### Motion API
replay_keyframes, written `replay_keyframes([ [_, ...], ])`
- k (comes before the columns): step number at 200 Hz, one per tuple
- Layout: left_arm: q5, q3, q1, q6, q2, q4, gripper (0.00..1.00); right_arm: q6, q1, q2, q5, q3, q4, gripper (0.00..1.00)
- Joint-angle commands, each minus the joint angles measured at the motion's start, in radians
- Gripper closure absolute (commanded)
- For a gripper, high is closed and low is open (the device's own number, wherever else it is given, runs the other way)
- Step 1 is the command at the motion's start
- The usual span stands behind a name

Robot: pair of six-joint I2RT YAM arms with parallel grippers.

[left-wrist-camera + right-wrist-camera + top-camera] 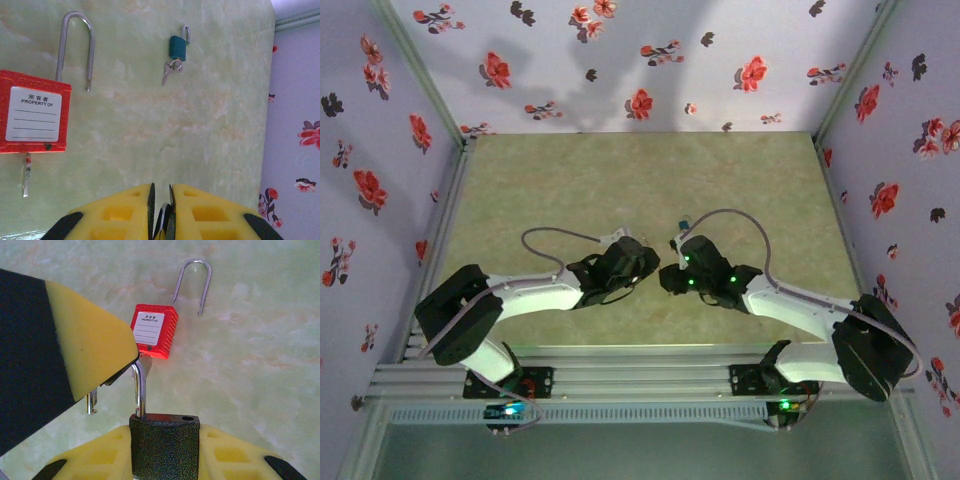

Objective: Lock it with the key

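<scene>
In the left gripper [161,192]: the shackle of the other gripper's padlock, between yellow foam fingers [120,210] closed almost all the way. In the right gripper [165,432]: a dark grey speckled metal padlock [165,450], squeezed by its body, with the shiny bent shackle [140,390] popped up and open. Very close together, the two grippers, with the left one's fingers around that shackle.

Lying flat on the pale green marbled table [200,125], ahead of the left gripper and off to its left: the small red-orange square padlock [32,117], touched by nothing. Just ahead of the right gripper too, past the dark padlock. Open as well, with its thin steel shackle [75,45] loose at one end and a key [26,175] poking out of the bottom. Farther ahead of the left gripper, a tiny teal padlock [176,46] with keys [172,67].

Could go wrong like this: might let the shackle slip or twist in the soft fingers; might miss the shackle's hole in the padlock body; might bump the other gripper, being so near.

On the red padlock's white label [34,114]: "PROPERTY OF", some Chinese signs above it, then blank lines.
</scene>
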Motion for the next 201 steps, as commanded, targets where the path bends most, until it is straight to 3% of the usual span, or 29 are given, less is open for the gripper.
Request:
replay_keyframes([
  [1,-0.008,-0.017,-0.003,-0.002,0.004,0.004,0.82,-0.009,0.009,-0.023,-0.016,-0.003,0.046,0.75],
  [93,-0.003,-0.024,0.000,-0.002,0.004,0.008,0.91,-0.012,0.014,-0.028,-0.013,-0.003,0.047,0.75],
  [126,0.001,-0.026,0.000,0.000,0.003,0.008,1.00,-0.013,0.015,-0.029,-0.012,-0.004,0.048,0.75],
  [201,-0.002,-0.048,0.000,-0.007,-0.028,0.027,1.00,-0.016,0.020,-0.026,-0.019,-0.004,0.051,0.67],
])
